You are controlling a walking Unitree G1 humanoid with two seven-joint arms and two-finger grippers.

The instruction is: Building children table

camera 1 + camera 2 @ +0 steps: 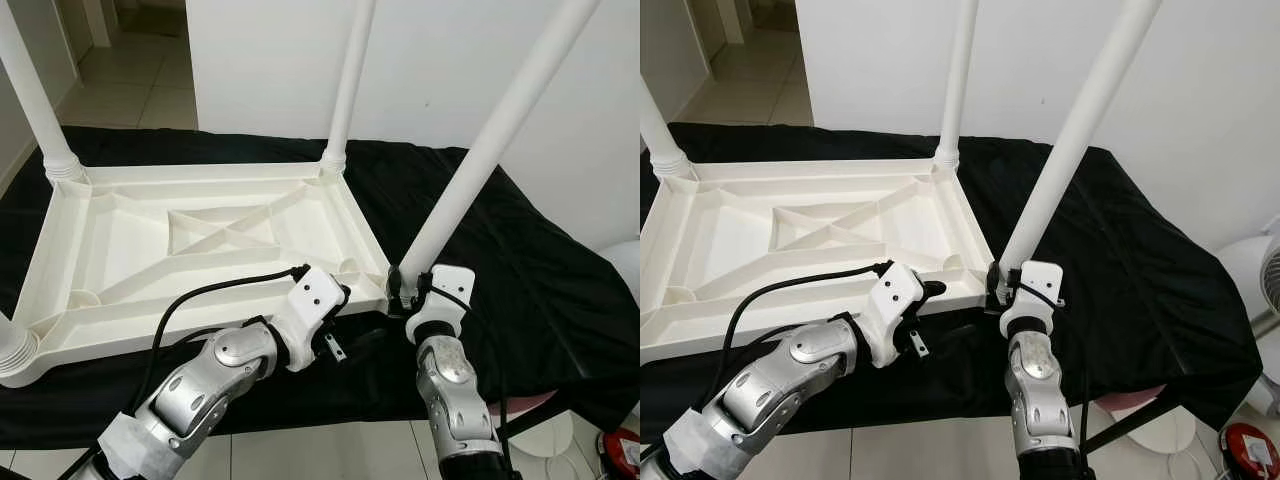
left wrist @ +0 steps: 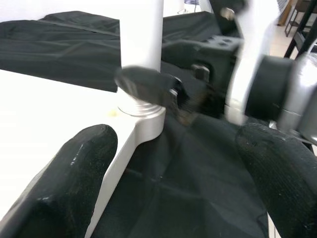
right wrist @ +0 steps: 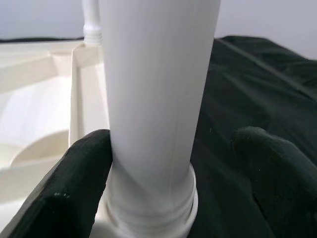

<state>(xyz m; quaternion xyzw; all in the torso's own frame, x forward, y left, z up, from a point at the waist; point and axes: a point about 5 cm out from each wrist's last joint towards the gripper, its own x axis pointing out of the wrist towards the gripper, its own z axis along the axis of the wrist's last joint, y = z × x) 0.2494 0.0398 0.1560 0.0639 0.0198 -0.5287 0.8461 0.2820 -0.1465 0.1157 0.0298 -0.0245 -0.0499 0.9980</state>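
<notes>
A white plastic table top (image 1: 200, 240) lies upside down on a black cloth (image 1: 520, 270). White legs stand in its far-left (image 1: 30, 90) and far-right (image 1: 350, 80) corners, and the near-left socket holds a leg base (image 1: 15, 350). The near-right leg (image 1: 480, 160) leans up to the right from its corner socket. My right gripper (image 1: 405, 285) is open around the bottom of this leg (image 3: 158, 74); one finger (image 3: 74, 183) touches it and the other stands apart. My left gripper (image 1: 355, 315) is open just left of that corner, holding nothing, and faces the socket (image 2: 141, 114).
The cloth-covered surface ends close in front of me, with tiled floor below. A white wall stands behind the table. A white fan (image 1: 1260, 270) and a red object (image 1: 622, 450) sit at the right. A passage opens at the far left.
</notes>
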